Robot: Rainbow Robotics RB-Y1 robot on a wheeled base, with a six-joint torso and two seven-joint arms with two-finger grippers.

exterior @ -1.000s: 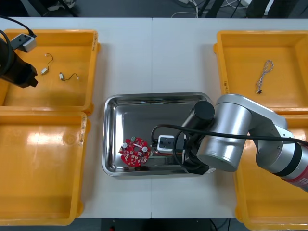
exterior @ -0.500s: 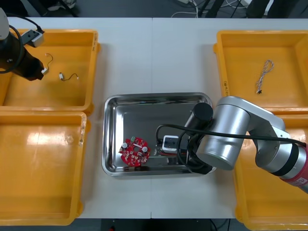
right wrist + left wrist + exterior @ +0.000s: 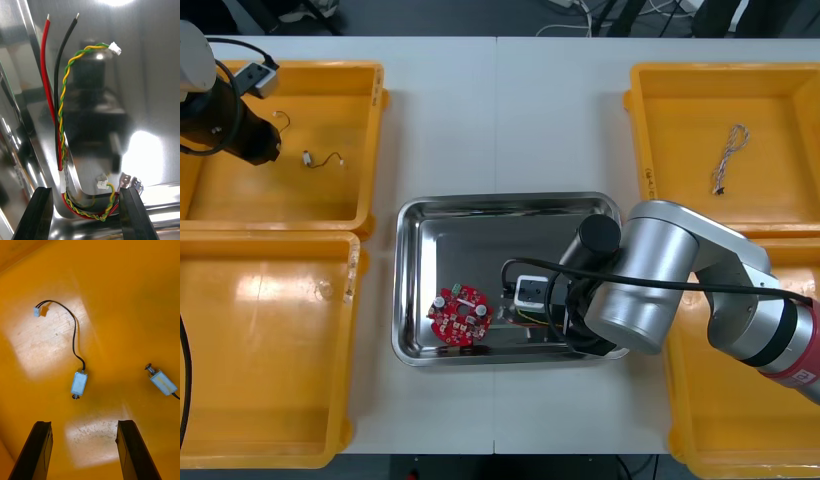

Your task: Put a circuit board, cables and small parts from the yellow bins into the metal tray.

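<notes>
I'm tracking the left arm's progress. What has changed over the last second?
The left gripper moved inward across its yellow bin and now hangs open above a small metal part on a black cable. The right gripper barely shifted, open astride the cable bundle in the metal tray. The red circuit board and the blue and white cable stayed put.

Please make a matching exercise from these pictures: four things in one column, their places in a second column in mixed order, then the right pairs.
1 circuit board
2 blue and white cable
3 small metal part
4 red, black and yellow-green cables

A far right yellow bin
B metal tray, between the right gripper's open fingers
C far left yellow bin, ahead of the left gripper's open fingers
D metal tray, left half

Pairs: 1-D, 2-A, 3-C, 4-B.
</notes>
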